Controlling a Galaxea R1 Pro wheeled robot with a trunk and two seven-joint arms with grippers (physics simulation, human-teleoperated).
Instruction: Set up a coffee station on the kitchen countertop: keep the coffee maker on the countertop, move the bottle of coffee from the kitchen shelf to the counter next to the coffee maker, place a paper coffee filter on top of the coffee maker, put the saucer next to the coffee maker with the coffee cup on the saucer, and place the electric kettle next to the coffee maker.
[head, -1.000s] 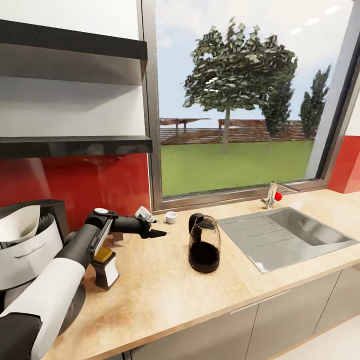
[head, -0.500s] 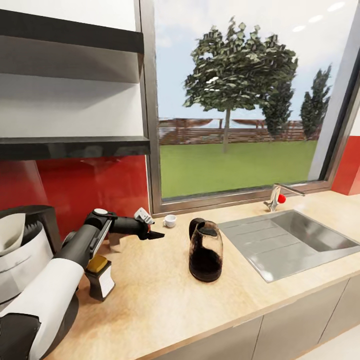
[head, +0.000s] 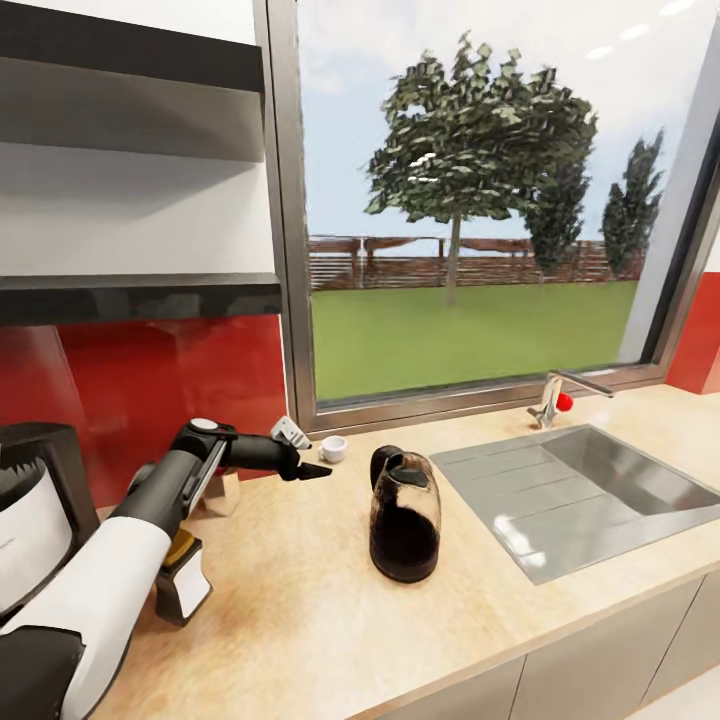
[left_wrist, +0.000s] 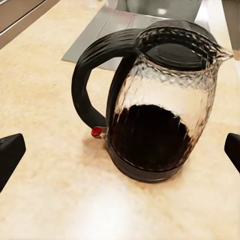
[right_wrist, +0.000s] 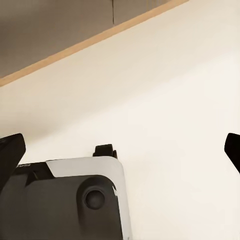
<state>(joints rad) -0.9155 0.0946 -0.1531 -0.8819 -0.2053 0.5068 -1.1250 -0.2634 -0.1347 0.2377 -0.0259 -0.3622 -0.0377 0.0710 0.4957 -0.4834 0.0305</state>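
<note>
While the head view looks down over a pale, wood-grained countertop (head: 300, 610), the electric kettle (head: 404, 518) stands upright near its middle: a textured clear glass body, dark in its lower half, with black lid, base and looped handle. At about 10 o'clock from it the left gripper (head: 312, 469) hangs above the counter with nothing in its hold, and a small white coffee cup (head: 332, 449) sits just beyond, by the window frame. A white-and-black coffee maker (head: 30, 520) stands at 9 o'clock at the frame's edge; a small yellow-topped object (head: 182, 580) is partly hidden by the left arm. A brushed-steel sink (head: 585, 485) lies at 3 o'clock. Left wrist view: the kettle (left_wrist: 155, 105) sits between widely parted black fingertips (left_wrist: 10, 152), untouched, its dimpled glass glossy, a red tab at the handle's foot. Right wrist view: the right gripper's fingertips (right_wrist: 9, 150) are spread wide and empty above a cream floor (right_wrist: 165, 100) and the robot's own white-and-black body (right_wrist: 75, 200).
</note>
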